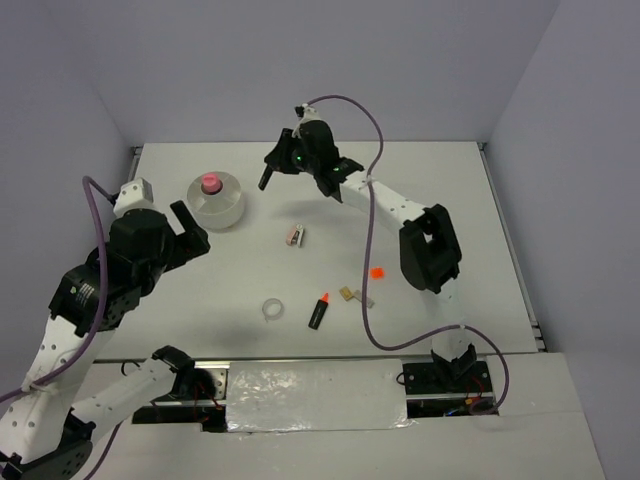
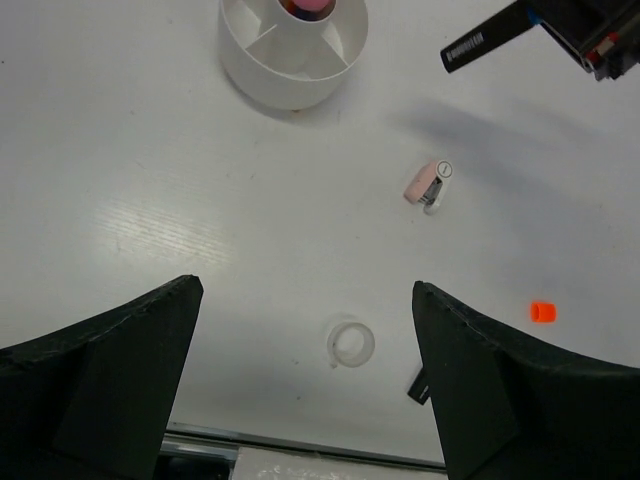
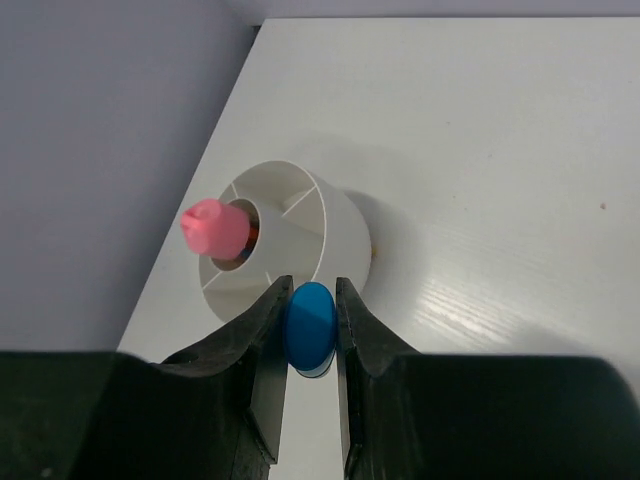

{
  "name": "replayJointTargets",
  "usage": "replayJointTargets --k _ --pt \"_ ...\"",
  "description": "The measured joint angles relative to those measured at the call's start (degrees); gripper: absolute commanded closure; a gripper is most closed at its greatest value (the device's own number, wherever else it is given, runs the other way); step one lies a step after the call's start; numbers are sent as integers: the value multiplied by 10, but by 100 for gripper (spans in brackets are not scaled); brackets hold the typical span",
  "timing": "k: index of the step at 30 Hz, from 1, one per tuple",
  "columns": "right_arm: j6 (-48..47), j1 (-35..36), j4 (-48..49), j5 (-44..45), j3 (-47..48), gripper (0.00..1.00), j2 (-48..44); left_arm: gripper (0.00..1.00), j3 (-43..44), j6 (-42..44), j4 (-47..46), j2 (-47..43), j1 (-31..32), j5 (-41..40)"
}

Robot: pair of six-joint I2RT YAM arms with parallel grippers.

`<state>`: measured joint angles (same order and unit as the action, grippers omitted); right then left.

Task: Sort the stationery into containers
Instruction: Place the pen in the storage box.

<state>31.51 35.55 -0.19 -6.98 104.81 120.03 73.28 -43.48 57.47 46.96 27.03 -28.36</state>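
Stationery lies scattered over the white counter [image 1: 450, 200], with one piece already in the dish. The round whitish dish [image 1: 230, 210] sits toward the far left of the counter. A pink cylinder [image 1: 210, 184] stands in one of its inner compartments and pokes up above the rim.

Just to the right of the dish, the right claw [image 3: 311, 295] is clamped on a short black marker with a blue cap [image 3: 308, 330]. It holds the marker in the air, close to the dish's wall. From the wrist view the blue cap sits squeezed between the two fingers, with the dish right behind it.

On the near-left side of the dish hangs the left claw [image 2: 307, 290], its jaws spread wide with nothing between them.

The remaining pieces lie to the right of the dish and nearer the arm bases than it is. A small pink-and-white piece [image 1: 297, 236] is the closest to the dish. A clear tape ring [image 1: 273, 310] lies further toward the bases, and just beside that is a black marker with an orange cap [image 1: 319, 312]. Two tan blocks [image 1: 350, 294] touch or nearly touch each other. A tiny orange square [image 1: 377, 271] lies farthest to the right of the dish.
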Motion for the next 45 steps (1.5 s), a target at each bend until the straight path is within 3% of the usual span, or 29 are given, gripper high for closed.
replayJointTargets --k 12,23,25,26,28,29,32,36,39,45 --pt "29 28 -3 -2 214 100 162 1 -49 -29 28 -15 0 2" --pt "31 48 -7 -22 277 96 256 1 -50 -28 17 -26 0 16" --pt "30 50 -9 -23 280 83 262 1 -50 -20 13 -26 0 17" --pt "29 51 -10 -23 281 68 264 1 -50 -17 12 -26 0 18" --pt "24 52 -11 -23 287 54 266 1 -50 -13 9 -25 0 19" --pt "20 53 -10 -23 287 38 266 1 -50 -11 8 -25 0 20" --pt "14 55 -7 -23 288 13 266 1 -50 0 7 -24 0 21" --pt "11 56 -7 -22 279 3 259 1 -50 14 -6 -19 0 31" --pt "17 49 -4 -20 218 0 214 1 -55 32 -34 -9 0 55" --pt "-6 2 -59 35 38 0 3 1 -97 74 -111 39 1 138"
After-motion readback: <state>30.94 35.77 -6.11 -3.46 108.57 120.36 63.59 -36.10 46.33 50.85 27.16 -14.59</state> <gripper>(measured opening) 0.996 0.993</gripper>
